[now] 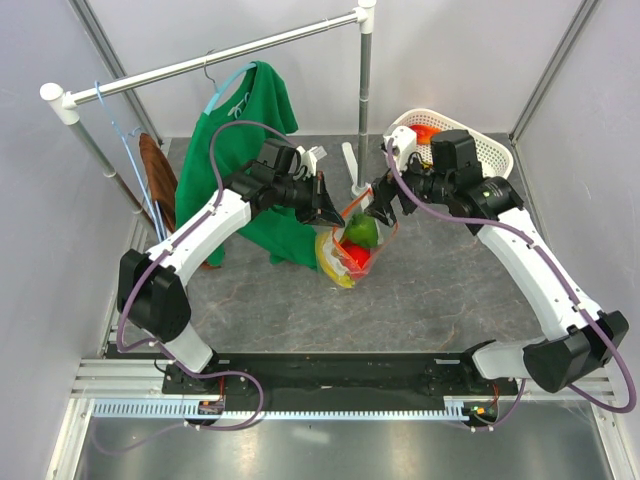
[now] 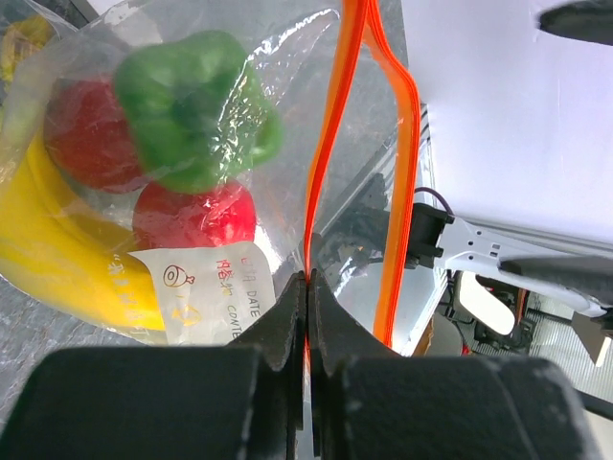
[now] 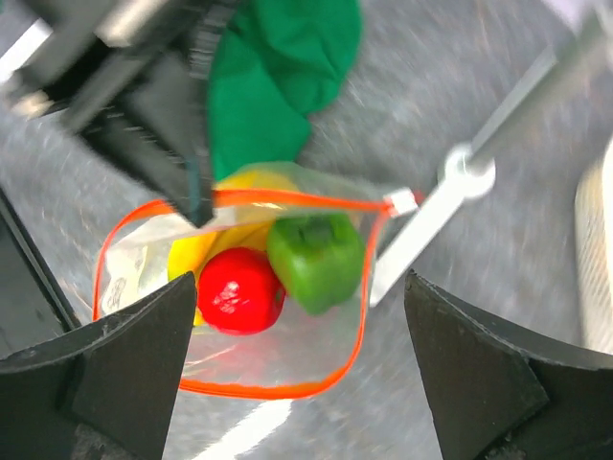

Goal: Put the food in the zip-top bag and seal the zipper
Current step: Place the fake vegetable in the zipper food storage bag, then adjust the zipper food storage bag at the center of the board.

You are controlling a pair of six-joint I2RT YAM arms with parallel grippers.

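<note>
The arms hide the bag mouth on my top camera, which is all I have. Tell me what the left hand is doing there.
Observer: Its wrist view shows the left hand shut on one side of the orange-red zipper.
Operator: Now report the other one.
Observer: The right hand is open with nothing between its fingers, over the mouth of the zip-top bag.
Operator: Give me the mouth's state.
Observer: Unsealed. The zipper forms a wide loop, with a green pepper, a red fruit and the banana inside.
</note>
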